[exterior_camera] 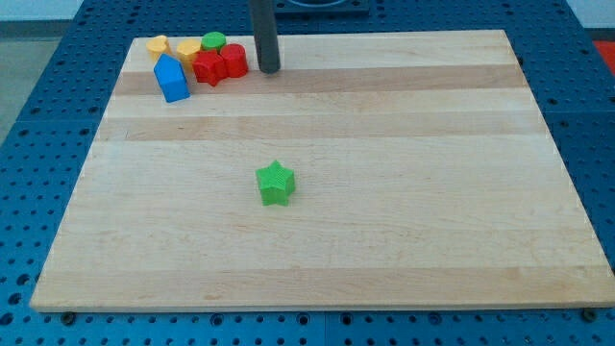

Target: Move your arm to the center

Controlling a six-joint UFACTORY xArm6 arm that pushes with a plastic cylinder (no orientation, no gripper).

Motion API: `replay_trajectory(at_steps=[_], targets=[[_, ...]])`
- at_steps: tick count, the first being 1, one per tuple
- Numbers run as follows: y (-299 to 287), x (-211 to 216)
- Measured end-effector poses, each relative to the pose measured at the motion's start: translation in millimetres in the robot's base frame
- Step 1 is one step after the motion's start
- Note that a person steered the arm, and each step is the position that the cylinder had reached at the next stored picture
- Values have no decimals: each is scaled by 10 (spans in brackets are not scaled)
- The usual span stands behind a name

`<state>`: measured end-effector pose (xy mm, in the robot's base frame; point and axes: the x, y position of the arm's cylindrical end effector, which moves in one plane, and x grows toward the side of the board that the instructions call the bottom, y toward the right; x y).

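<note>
Wooden surface (404,240), one board, light grain, lying on a blue perforated bench (29,192). One dark rod enters from the view's top; my tip (269,69) rests near the top edge, left of the midline, just beside the red cylinder (234,60). No hand fitted, so no apart-or-together state to report. Seven blocks counted. Six cluster at top left: one blue block (172,79), two red (the cylinder and a red star-like block (209,67)), two yellow (158,46) (187,49), one green cylinder (213,41). One green star (276,183) sits alone near the surface's centre, well apart from my tip.
</note>
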<state>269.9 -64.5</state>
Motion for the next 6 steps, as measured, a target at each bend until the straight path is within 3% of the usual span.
replay_trajectory(at_steps=[2, 5, 6], targets=[[587, 716], [655, 2217], [516, 2383]])
